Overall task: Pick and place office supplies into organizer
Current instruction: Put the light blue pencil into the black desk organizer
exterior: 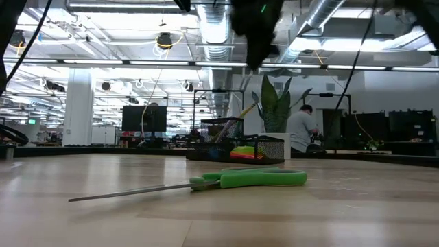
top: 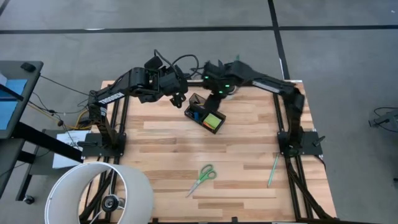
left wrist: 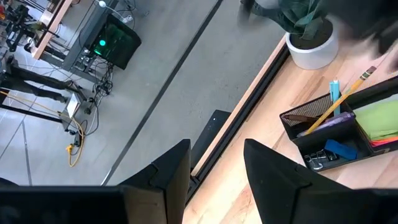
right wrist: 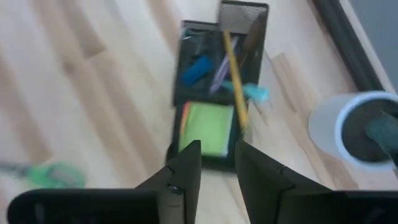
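The black mesh organizer (top: 205, 114) sits near the table's far edge. It holds a lime-green sticky pad (right wrist: 207, 129), a yellow pencil (right wrist: 234, 74), a teal pen (left wrist: 334, 93), a blue eraser (right wrist: 195, 69) and a small clip (left wrist: 315, 162). Green-handled scissors (top: 202, 177) lie flat near the table's near edge, and they also show in the low view (exterior: 233, 180). A thin greenish pen (top: 272, 169) lies to the right. My left gripper (left wrist: 214, 168) is open and hangs over the far edge, left of the organizer. My right gripper (right wrist: 216, 163) is open and empty above the organizer.
A white plant pot (right wrist: 357, 130) with green leaves stands at the far edge, right beside the organizer. A big white round shade (top: 99, 193) stands off the table's near-left corner. Bare wood lies between the organizer and the scissors. A person (exterior: 300, 130) shows far behind.
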{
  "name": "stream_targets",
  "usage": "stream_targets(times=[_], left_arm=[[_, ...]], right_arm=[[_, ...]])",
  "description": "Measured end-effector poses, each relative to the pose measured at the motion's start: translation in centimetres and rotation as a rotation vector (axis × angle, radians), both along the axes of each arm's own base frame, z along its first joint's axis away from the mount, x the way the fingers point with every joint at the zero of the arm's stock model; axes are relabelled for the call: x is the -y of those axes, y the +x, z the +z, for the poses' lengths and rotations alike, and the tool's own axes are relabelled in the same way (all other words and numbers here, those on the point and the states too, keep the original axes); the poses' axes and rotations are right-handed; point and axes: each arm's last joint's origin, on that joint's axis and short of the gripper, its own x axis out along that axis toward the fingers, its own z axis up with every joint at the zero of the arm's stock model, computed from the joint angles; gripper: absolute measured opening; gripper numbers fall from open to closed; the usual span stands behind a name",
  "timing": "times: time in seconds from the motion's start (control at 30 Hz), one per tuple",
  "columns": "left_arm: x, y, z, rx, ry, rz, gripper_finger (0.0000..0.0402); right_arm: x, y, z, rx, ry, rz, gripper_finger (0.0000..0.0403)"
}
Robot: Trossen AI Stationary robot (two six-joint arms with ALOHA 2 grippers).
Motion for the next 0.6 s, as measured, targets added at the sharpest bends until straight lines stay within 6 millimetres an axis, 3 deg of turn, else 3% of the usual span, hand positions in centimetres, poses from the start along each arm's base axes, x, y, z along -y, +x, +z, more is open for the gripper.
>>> stream_targets(times=[0.17, 0.3, 0.47, 0.6], left_arm=[[0.0, 0.0, 0.0, 0.004, -0.003, 0.002, 0.0144], [0.1, 0.0, -0.1, 0.009, -0.031, -0.011, 0.0144], [0.2, 0.1, -0.1, 0.031, -0.077, -0.019, 0.0144], [0.2, 0.1, -0.2, 0.04, -0.1, -0.025, 0.0144]], right_arm=[[-4.6, -4.6, 5.5, 0.063, -0.033, 0.124, 0.0079], [-8.6, -7.9, 7.4, 0.111, -0.056, 0.348, 0.0074], [-12.0, -11.6, 5.7, 0.153, 0.185, 0.542, 0.0074], [-13.6, -14.7, 1.7, 0.065, 0.396, 0.551, 0.0074]])
